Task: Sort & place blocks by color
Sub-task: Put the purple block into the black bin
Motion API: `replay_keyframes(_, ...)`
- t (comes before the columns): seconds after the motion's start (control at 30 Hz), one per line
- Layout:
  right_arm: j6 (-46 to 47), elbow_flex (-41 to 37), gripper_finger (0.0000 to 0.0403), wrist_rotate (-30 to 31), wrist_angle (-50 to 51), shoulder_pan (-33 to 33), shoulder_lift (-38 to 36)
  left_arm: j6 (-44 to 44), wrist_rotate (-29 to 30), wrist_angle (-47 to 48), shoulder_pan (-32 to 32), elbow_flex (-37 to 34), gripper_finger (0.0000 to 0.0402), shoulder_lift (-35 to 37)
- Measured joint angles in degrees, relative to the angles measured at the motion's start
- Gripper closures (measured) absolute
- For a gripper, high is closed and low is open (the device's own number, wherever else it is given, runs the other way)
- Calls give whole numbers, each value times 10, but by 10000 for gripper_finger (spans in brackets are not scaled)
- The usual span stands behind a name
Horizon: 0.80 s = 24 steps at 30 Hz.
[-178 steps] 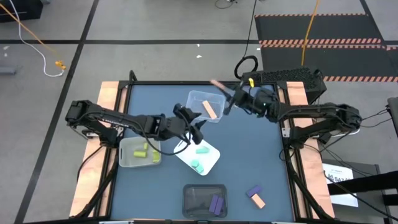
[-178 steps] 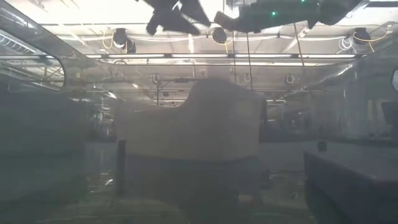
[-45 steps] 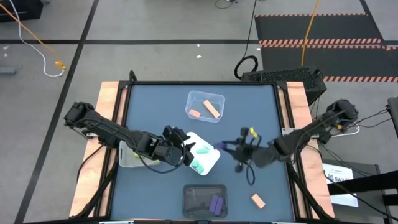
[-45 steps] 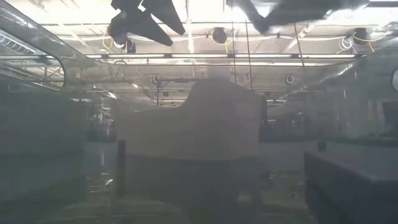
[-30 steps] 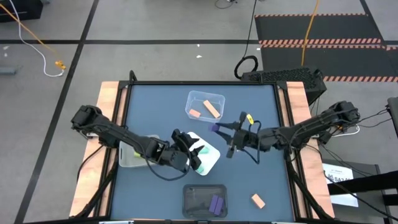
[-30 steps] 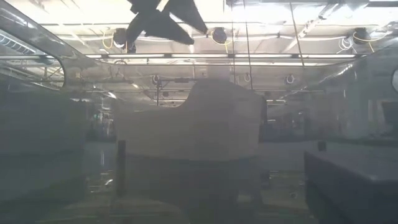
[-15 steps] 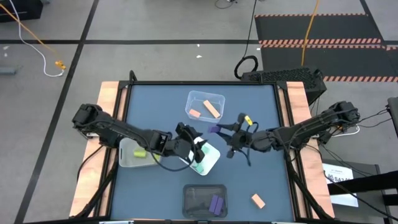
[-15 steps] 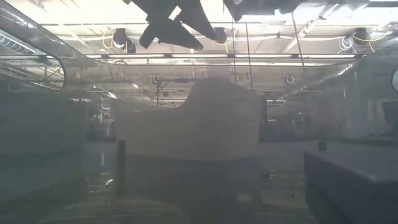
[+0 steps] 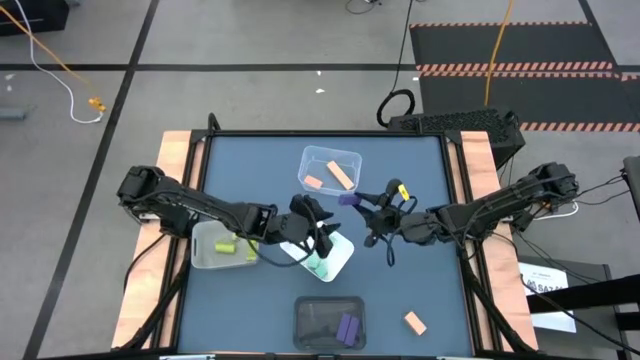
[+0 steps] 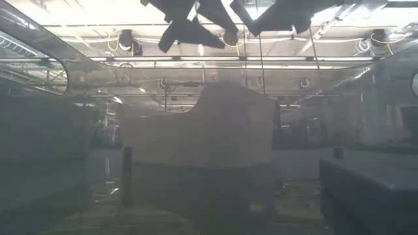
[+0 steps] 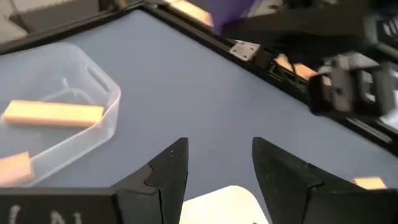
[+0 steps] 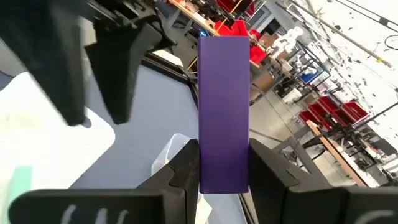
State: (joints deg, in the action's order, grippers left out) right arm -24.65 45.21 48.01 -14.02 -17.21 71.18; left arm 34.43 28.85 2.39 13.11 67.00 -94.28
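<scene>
My right gripper (image 9: 358,204) hangs over the table's middle, shut on a purple bar block (image 12: 224,106), also (image 9: 347,199). My left gripper (image 9: 318,226) hovers open and empty over the white bin (image 9: 338,262), which holds mint-teal blocks (image 9: 318,265). In the left wrist view its fingers (image 11: 177,168) stand apart with nothing between them. Two salmon-orange blocks (image 9: 341,176) lie in the clear bin (image 9: 352,156) at the far side. Yellow-green blocks (image 9: 225,246) lie in the left bin. Two purple blocks lie in the dark near bin. One salmon-orange block (image 9: 414,322) rests flat on the table, near right. My right gripper pinches the purple bar at its right end (image 12: 224,177) between its two fingers (image 12: 186,168). The fingers run along the bar, which sticks out past their tips. They come about level from the table's right. The bar is lifted clear of the table.
The left bin (image 9: 200,258) and the dark bin (image 9: 305,335) stand at the left and near sides. The two grippers are close together above the middle. Bare blue table (image 9: 420,280) lies to the right, inside a black frame with wooden side rails.
My left gripper has moved a little toward the table's near side, staying open. My right gripper has moved from near the clear bin toward the table's middle, now with the purple bar while its wrist tipped and rolled somewhat.
</scene>
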Motion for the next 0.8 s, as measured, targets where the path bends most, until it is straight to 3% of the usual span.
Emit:
replay_keyframes(0.57, 5, 0, 313, 0, 10, 0, 0, -27, -6, 4, -23, 0, 208, 0)
replay_keyframes(0.8, 115, 0, 313, -1, 97, 8, 0, -25, -24, -41, -38, 0, 163, 0)
